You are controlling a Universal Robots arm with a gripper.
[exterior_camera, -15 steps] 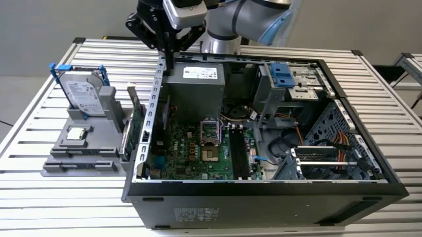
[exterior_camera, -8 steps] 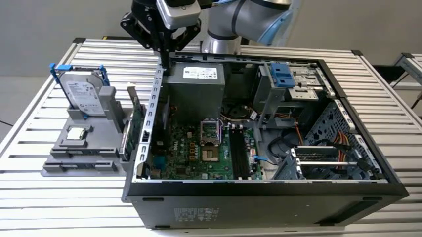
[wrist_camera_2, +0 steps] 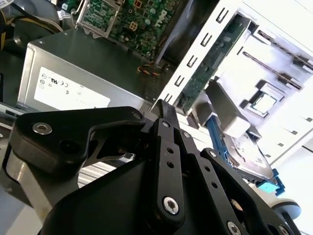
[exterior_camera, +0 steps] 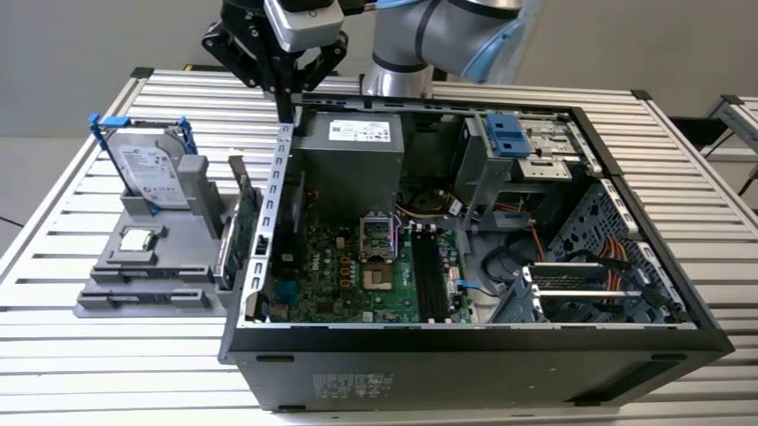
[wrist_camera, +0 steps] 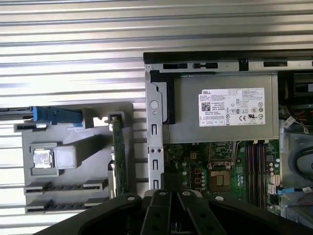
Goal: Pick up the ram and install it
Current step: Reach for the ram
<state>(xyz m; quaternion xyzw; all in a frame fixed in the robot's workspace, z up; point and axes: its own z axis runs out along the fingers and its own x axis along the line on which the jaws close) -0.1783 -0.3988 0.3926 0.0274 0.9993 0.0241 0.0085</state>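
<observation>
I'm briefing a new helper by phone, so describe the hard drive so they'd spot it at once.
Find the open computer case; a gray holder sits beside it on the exterior view's left. The hard drive stands upright at the holder's far end: a silver box in a blue bracket, unlike the flat square chip and the thin green card.

Black jaws above black case (exterior_camera: 474,368) on silver-ribbed desk (exterior_camera: 106,373); green motherboard (exterior_camera: 337,275) inside case; beside case, blue-bracketed silver hard drive (exterior_camera: 154,173).

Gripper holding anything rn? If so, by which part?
Nothing is held, as far as the views show. The gripper is shut, jaws together with nothing between them, above the computer case's edge.
</observation>
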